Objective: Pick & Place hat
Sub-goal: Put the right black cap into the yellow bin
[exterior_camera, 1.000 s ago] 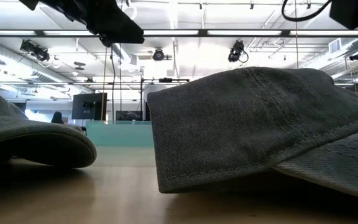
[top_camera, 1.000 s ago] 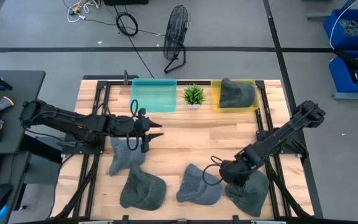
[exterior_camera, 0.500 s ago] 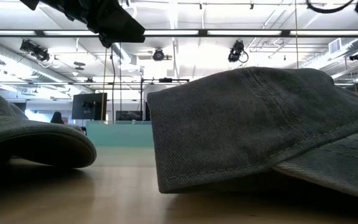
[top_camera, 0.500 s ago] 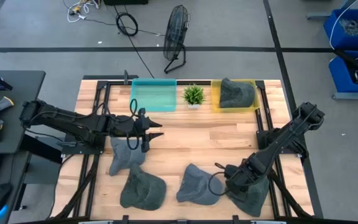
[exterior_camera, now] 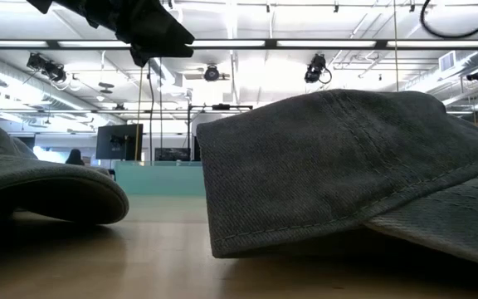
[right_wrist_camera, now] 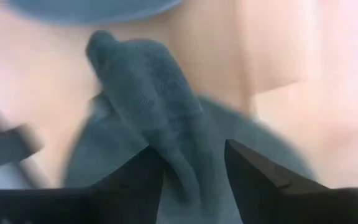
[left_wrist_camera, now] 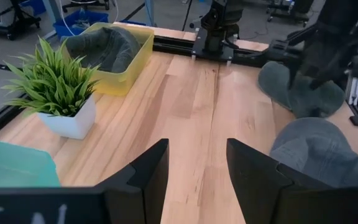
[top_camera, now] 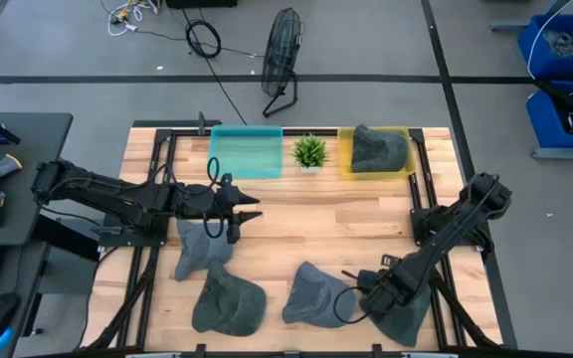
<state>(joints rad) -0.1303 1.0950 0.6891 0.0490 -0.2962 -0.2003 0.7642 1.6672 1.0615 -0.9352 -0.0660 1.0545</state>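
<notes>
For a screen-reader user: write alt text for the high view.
The right gripper hangs low over a grey hat at the table's near right; three more hats lie along the front. The left gripper waits mid-table.

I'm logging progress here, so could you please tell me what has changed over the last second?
The right gripper moved toward the table's front edge and lowered over the front-right grey hat, jaws open astride a fold of it. The left gripper, the other hats and the yellow bin stayed put.

Robotics lab: ceiling-mounted cameras [exterior_camera: 315,70], floor fan [top_camera: 283,60], parts bins [top_camera: 565,45].
</notes>
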